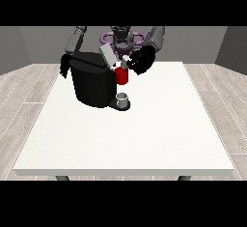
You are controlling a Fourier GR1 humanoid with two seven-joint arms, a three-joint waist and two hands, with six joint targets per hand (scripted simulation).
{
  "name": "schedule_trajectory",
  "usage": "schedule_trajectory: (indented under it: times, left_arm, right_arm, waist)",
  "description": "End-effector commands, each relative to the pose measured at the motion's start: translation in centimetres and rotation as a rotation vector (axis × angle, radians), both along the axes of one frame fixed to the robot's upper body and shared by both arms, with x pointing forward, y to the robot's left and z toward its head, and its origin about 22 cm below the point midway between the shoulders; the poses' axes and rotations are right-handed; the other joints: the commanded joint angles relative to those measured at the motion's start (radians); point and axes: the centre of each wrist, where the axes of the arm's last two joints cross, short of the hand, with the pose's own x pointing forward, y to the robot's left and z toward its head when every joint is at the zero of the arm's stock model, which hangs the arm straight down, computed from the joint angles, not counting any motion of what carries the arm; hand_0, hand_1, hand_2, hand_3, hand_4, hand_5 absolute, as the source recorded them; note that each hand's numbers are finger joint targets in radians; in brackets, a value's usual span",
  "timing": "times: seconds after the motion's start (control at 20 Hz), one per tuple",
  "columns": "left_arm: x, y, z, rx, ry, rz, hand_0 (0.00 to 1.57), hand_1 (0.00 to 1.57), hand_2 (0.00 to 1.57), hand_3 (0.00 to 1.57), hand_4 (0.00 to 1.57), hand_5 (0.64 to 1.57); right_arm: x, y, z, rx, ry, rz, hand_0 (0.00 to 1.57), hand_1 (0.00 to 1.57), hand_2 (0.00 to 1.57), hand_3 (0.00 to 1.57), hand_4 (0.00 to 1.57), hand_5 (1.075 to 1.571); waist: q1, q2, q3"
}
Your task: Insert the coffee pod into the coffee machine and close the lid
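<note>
No writing is legible. On the white surface (144, 139) the coffee machine (91, 83) stands, lid (108, 55) raised. The hand at the view's right (142, 60) hovers by a red thing at the machine (122, 76); whether its fingers are apart cannot be told. The hand at the view's left (64, 66) hangs beside the machine, equally unclear. A grey thing (123, 98) sits below.

Matt white table (144, 144); wood-plank floor (26, 88)

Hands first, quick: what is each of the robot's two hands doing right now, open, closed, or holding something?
Hand at the view's right: at the coffee machine's top by its raised lid; fingers cannot be told.
Hand at the view's left: beside the machine; cannot be told.
</note>
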Motion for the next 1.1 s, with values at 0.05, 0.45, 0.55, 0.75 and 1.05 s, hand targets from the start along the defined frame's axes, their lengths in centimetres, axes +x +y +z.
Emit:
schedule_trajectory:
  times: [0.05, 0.45, 0.55, 0.75, 1.05]
  left_arm:
    - [0.2, 2.6, 1.2, -0.057, -0.012, 0.033, 1.44, 1.44, 1.48, 1.39, 0.60, 1.571]
    - [0.2, 2.4, 2.3, 0.041, -0.035, -0.001, 1.49, 1.49, 1.51, 1.44, 0.70, 1.571]
    - [0.4, -0.5, 3.1, 0.066, -0.036, 0.021, 1.48, 1.48, 1.50, 1.40, 0.70, 1.571]
    - [0.4, 2.4, 4.4, 0.008, -0.037, 0.067, 1.49, 1.49, 1.48, 1.37, 0.63, 1.571]
    - [0.4, 0.8, 3.6, 0.039, -0.047, 0.037, 1.40, 1.40, 1.44, 1.40, 0.63, 1.571]
  right_arm:
    - [0.4, -0.7, 0.8, -0.007, -0.016, 0.029, 0.00, 0.00, 0.00, 0.00, 0.23, 1.571]
    - [1.7, 0.9, 1.4, -0.004, -0.015, 0.015, 0.00, 0.00, 0.00, 0.00, 0.19, 1.571]
    - [3.4, 1.0, 2.9, 0.011, 0.002, -0.028, 0.00, 0.00, 0.00, 0.00, 0.23, 1.571]
    - [2.2, 0.8, 1.8, -0.022, -0.008, 0.033, 0.00, 0.00, 0.00, 0.00, 0.25, 1.571]
    - [2.0, 1.1, 0.4, -0.002, 0.006, 0.039, 0.00, 0.00, 0.00, 0.00, 0.27, 1.571]
  waist:
    - [-0.028, 0.040, -0.0004]
    - [-0.024, 0.074, -0.0003]
    - [-0.005, 0.058, 0.0001]
    - [-0.053, 0.062, -0.0001]
    - [-0.041, 0.063, 0.0001]
